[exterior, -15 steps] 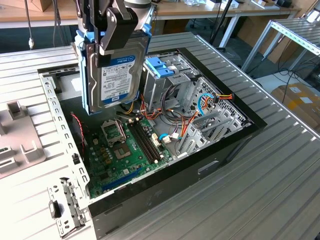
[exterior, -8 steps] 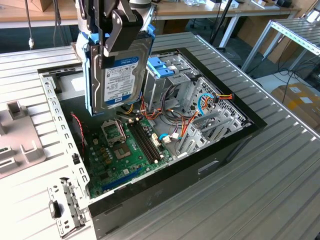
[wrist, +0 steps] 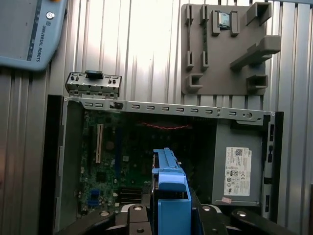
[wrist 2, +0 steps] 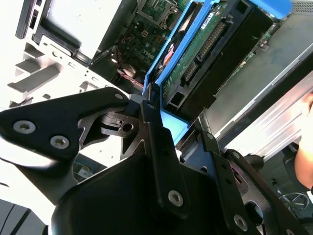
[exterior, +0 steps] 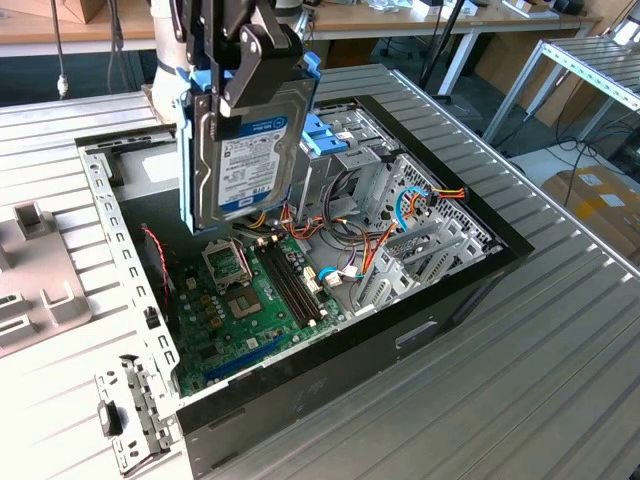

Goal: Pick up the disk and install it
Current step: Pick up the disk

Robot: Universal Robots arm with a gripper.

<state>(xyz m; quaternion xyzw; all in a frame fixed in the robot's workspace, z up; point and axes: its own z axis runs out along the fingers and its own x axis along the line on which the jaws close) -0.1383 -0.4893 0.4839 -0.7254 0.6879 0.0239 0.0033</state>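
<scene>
The disk (exterior: 245, 150), a dark grey hard drive with a white label and a light-blue carrier rail, hangs upright on edge above the open computer case (exterior: 400, 330). My gripper (exterior: 255, 60) is shut on its upper end, black fingers clamped on both flat sides. The disk's lower edge hovers over the green motherboard (exterior: 250, 300), apart from it. In the second wrist view the disk (wrist 2: 210, 44) shows its circuit-board side and blue rail, held in the gripper (wrist 2: 168, 122). In the first wrist view the blue rail of the disk (wrist: 168, 196) stands between the fingers (wrist: 134, 213).
A metal drive cage topped by a blue bracket (exterior: 335, 135) stands in the case behind the disk, beside bundled cables (exterior: 400, 210). A grey fixture plate (exterior: 30, 270) lies on the exterior view's left. A power supply (wrist: 239, 166) and a teach pendant (wrist: 29, 29) show too.
</scene>
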